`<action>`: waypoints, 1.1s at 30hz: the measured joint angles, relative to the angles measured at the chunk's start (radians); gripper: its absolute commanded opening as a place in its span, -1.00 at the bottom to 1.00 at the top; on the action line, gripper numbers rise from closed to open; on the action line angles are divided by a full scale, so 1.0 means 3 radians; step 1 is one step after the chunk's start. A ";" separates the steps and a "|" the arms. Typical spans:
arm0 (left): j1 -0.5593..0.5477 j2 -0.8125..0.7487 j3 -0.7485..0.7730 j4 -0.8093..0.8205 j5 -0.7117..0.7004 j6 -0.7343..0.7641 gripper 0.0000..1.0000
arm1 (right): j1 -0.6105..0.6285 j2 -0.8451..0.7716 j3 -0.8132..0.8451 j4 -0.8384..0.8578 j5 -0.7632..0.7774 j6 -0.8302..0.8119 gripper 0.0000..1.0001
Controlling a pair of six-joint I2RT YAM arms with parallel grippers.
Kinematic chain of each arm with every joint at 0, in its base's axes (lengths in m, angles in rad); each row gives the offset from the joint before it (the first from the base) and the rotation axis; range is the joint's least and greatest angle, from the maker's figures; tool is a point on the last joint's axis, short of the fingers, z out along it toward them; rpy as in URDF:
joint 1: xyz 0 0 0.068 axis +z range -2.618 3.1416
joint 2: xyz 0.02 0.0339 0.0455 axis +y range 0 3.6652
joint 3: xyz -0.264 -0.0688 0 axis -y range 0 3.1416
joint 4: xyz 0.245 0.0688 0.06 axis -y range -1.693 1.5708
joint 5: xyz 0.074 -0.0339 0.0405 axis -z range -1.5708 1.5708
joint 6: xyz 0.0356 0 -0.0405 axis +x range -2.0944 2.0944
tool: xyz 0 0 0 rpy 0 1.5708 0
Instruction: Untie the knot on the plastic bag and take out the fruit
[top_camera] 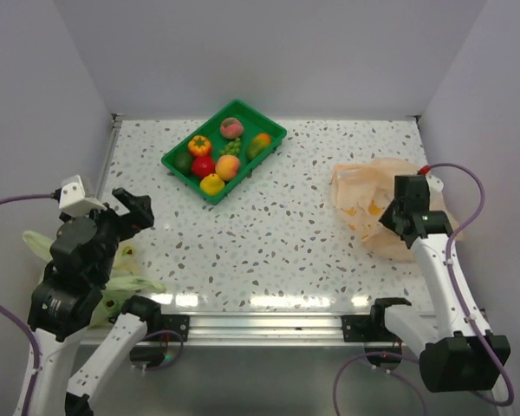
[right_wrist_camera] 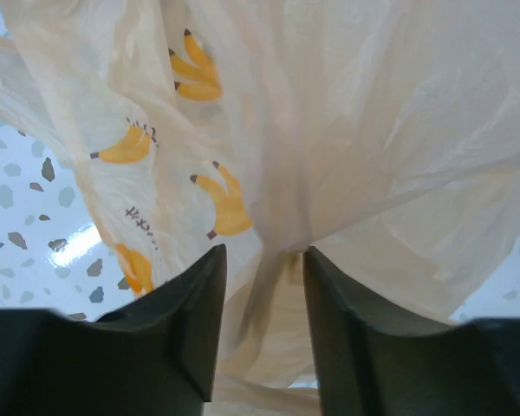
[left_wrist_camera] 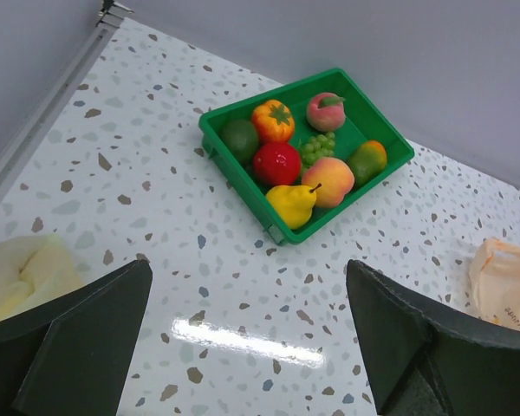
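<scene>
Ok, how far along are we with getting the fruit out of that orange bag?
Nearly done, it seems. Done: eight pieces of fruit sit in the green tray; the plastic bag lies slack, no knot visible. In hand: the right gripper has a fold of bag film between slightly parted jaws; the left gripper is open, empty. Left: probably just letting go, though I can't see inside the bag.
</scene>
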 measured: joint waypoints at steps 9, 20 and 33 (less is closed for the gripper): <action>0.0000 -0.0284 0.0141 -0.0294 -0.0281 0.0027 1.00 | -0.0015 -0.0423 0.0060 -0.0305 -0.0188 0.0034 0.97; 0.0000 -0.0664 0.0230 -0.0356 -0.0276 0.0189 1.00 | 0.0149 -0.1321 0.1172 -0.0572 -0.0244 -0.0486 0.97; 0.0000 -0.1283 0.0242 -0.0320 -0.0488 0.0226 1.00 | 0.0235 -0.2795 0.0674 -0.0289 -0.0327 -0.0956 0.97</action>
